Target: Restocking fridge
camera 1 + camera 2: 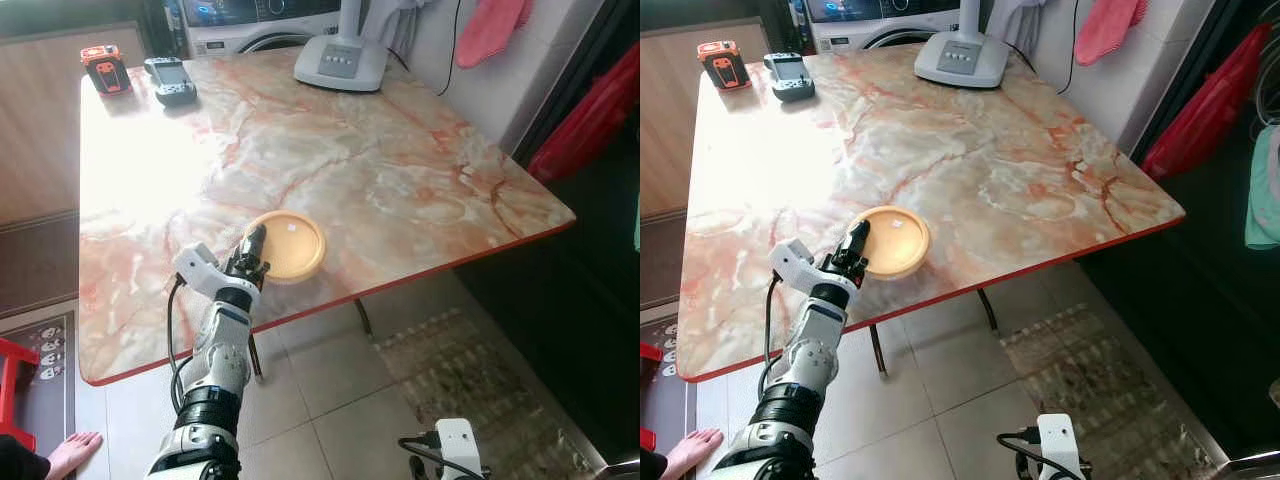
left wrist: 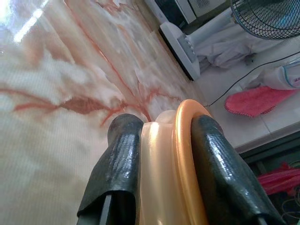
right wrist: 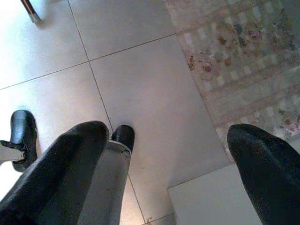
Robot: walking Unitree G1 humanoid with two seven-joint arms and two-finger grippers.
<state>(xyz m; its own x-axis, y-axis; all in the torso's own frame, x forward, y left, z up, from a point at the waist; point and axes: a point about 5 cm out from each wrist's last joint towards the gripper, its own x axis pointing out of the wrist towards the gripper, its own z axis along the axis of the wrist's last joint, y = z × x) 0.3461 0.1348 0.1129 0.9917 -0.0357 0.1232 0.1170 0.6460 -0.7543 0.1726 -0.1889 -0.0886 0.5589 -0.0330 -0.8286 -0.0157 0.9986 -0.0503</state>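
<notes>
the left gripper [image 1: 252, 243] is clamped on the near rim of a round, shallow orange plastic dish [image 1: 290, 245]; in the left wrist view one black finger [image 2: 121, 159] presses the pale underside and the other lies against the orange lip, so the rim sits pinched between them. the dish lies just ahead of the gripper, close to the red-trimmed near edge of the pink-veined marble table [image 1: 400, 170]. far beyond the gripper, at the table's back edge, stands the white base of a pedestal fan [image 1: 340, 62]. well off to its left at the far corner lie an orange-and-black handheld device [image 1: 105, 68] and a grey-black one [image 1: 170, 80] side by side. the right gripper [image 3: 168, 159] hangs low over the grey tiled floor [image 3: 140, 70], fingers spread apart, a patterned mat [image 3: 243, 61] beside it. a person's bare foot [image 1: 72, 450] rests on the floor to the left of the left arm.
</notes>
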